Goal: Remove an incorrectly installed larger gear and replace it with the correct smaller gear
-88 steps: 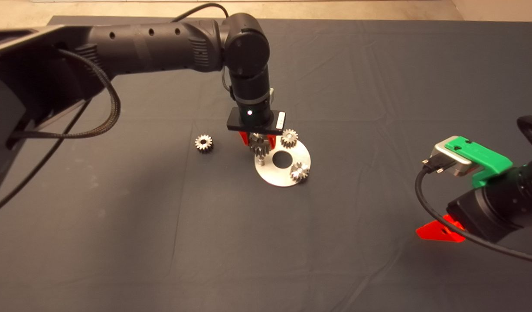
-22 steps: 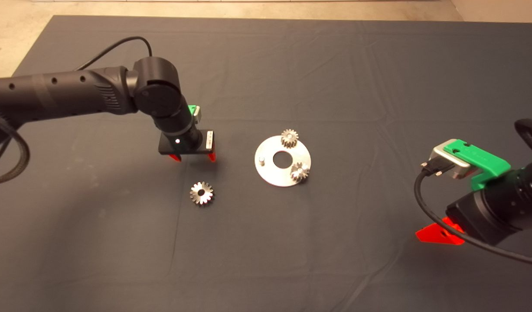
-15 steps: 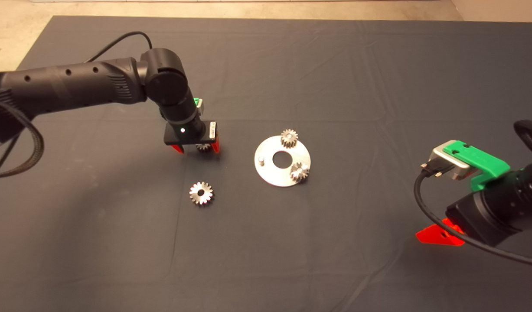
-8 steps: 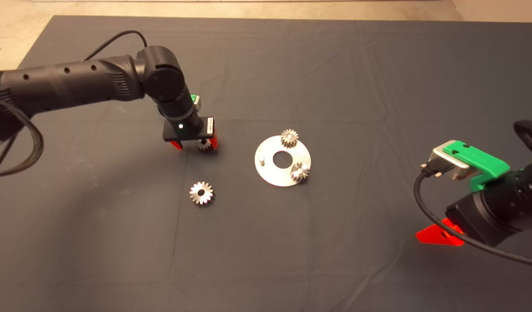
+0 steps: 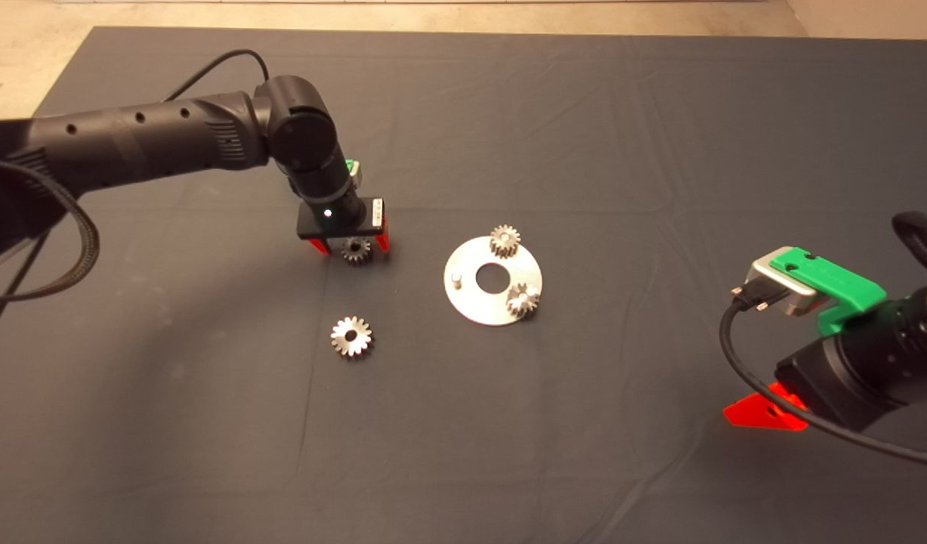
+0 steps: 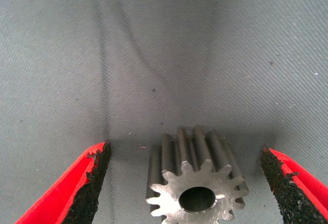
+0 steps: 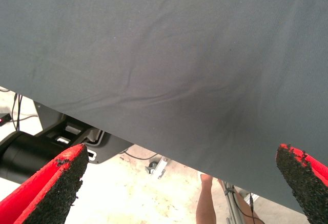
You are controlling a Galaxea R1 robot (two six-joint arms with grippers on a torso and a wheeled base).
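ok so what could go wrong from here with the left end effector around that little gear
The left end effector is open, and the smaller gear sits nearer one pad than the other, so closing may push it sideways or tip it. Gripping on its teeth could let it rotate or slip. Carrying it to the round plate, it must meet the bare pin without bumping the two mounted gears.

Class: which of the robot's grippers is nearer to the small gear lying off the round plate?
Left. The left gripper straddles the smaller gear, fingers open either side; the right gripper waits far off at the mat's right edge.
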